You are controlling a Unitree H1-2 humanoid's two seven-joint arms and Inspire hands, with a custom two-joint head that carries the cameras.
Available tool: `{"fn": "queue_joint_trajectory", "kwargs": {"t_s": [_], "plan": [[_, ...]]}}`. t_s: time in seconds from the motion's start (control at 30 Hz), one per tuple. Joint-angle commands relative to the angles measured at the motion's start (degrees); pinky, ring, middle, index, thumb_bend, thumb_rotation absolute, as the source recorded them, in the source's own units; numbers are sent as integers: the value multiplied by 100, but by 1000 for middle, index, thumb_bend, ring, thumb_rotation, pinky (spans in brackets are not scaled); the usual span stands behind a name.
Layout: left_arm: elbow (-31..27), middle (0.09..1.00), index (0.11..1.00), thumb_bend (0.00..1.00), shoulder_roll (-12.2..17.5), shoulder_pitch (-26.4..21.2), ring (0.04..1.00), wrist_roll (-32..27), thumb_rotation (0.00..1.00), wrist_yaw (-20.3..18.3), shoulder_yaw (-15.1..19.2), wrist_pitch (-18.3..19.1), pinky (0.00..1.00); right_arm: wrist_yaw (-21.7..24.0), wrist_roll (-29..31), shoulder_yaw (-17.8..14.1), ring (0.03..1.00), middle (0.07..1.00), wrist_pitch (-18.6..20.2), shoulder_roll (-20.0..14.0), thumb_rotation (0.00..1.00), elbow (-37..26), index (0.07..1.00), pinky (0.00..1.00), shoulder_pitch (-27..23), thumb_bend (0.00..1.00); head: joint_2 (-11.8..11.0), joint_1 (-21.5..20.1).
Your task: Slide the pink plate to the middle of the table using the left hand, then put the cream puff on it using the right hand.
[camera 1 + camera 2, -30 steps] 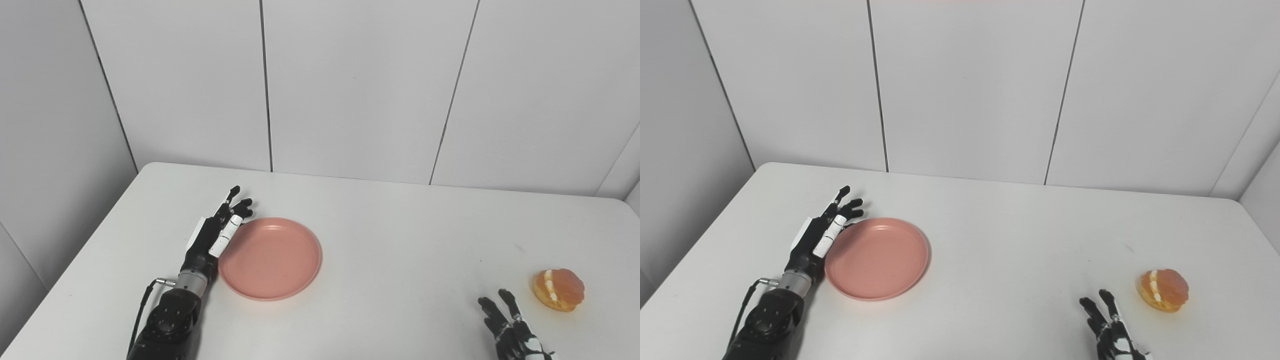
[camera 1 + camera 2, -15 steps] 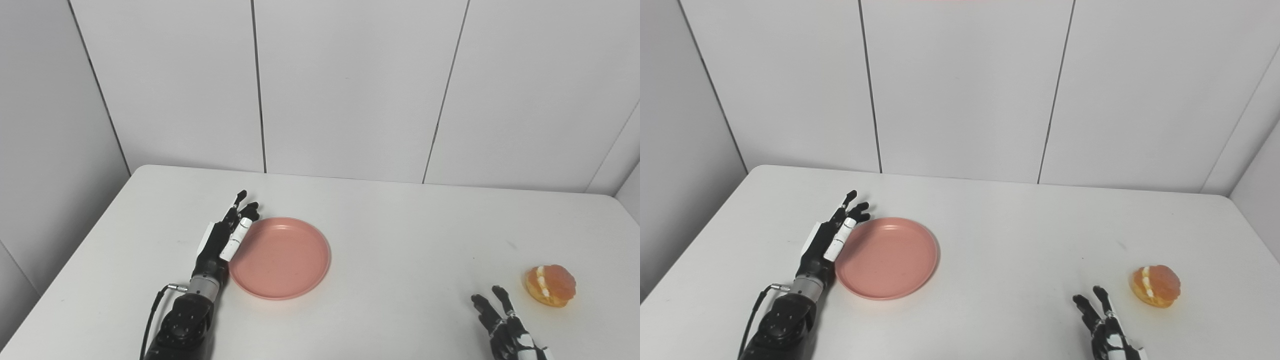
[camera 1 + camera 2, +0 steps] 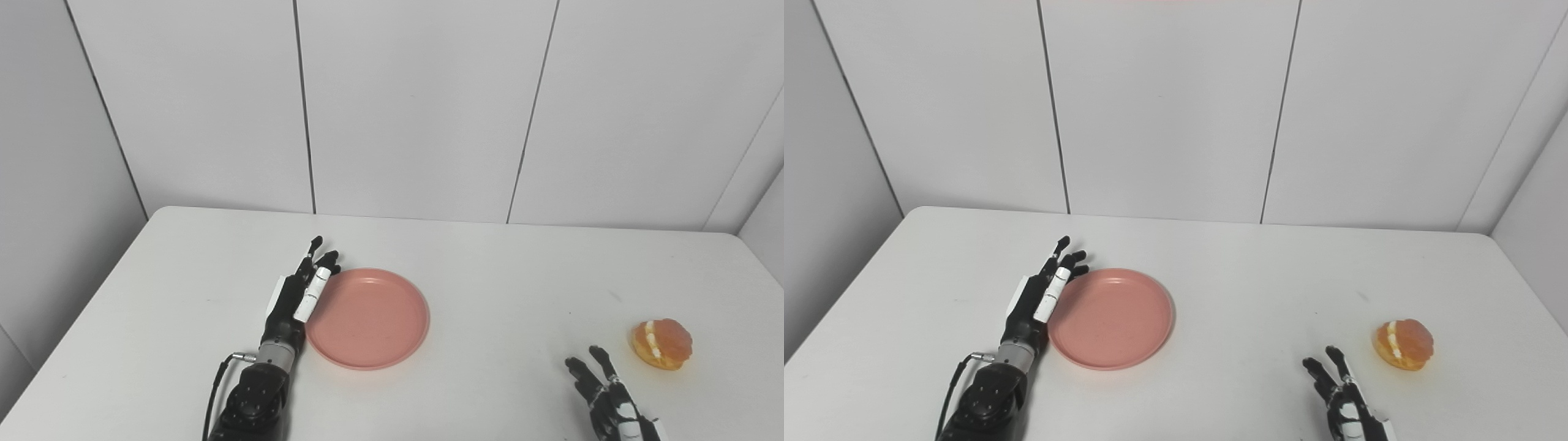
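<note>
Because the black left hand [image 3: 298, 293] stands edge-on with its fingers straight and together, gripping nothing and pressed flat against the left rim of the round, shallow pink plate [image 3: 368, 317], the plate lies directly to that hand's right, the way a sideways push toward the centre must go. The plate sits left of the middle of the white tabletop [image 3: 502, 288], so I judge the slide unfinished. Further right, the black right hand [image 3: 603, 398] waits low at the near edge, fingers spread and empty. The golden cream puff [image 3: 662, 344], split with a pale filling line, rests up and to the right of it, near but not touching, far closer to this hand than to the other.
</note>
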Motion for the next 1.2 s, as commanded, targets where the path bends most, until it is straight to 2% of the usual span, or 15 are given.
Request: {"fn": "queue_joint_trajectory", "kwargs": {"t_s": [0.0, 0.13, 0.33, 0.63, 0.93, 1.0, 1.17], "plan": [[204, 884, 962, 703, -244, 240, 840, 18, 909, 19, -123, 147, 840, 33, -81, 286, 919, 851, 559, 279, 953, 377, 940, 959, 109, 840, 25, -63], [130, 885, 968, 672, -305, 200, 850, 76, 923, 86, -138, 301, 849, -15, -90, 325, 909, 842, 619, 317, 939, 355, 928, 943, 94, 847, 60, -239], [138, 886, 967, 670, -389, 213, 852, 233, 930, 226, -222, 308, 848, -87, -114, 381, 887, 824, 629, 376, 917, 344, 908, 909, 82, 832, 68, -447], [120, 889, 974, 671, -463, 213, 858, 132, 909, 109, -239, 328, 869, -125, -204, 472, 896, 829, 652, 442, 906, 307, 908, 915, 75, 820, 87, -699], [312, 906, 972, 644, -451, 89, 871, -2, 923, 61, -205, 292, 871, -293, -408, 507, 870, 821, 638, 582, 891, 421, 905, 890, -26, 814, -19, -1169], [389, 899, 968, 653, -442, 59, 865, -11, 923, 80, -206, 241, 866, -347, -441, 482, 874, 824, 587, 616, 880, 461, 904, 891, -61, 806, -34, -1226], [591, 893, 972, 659, -404, -13, 864, -62, 921, 69, -187, 122, 871, -563, -825, 440, 869, 835, 189, 644, 904, 485, 909, 873, -140, 777, -82, -1333]]}}
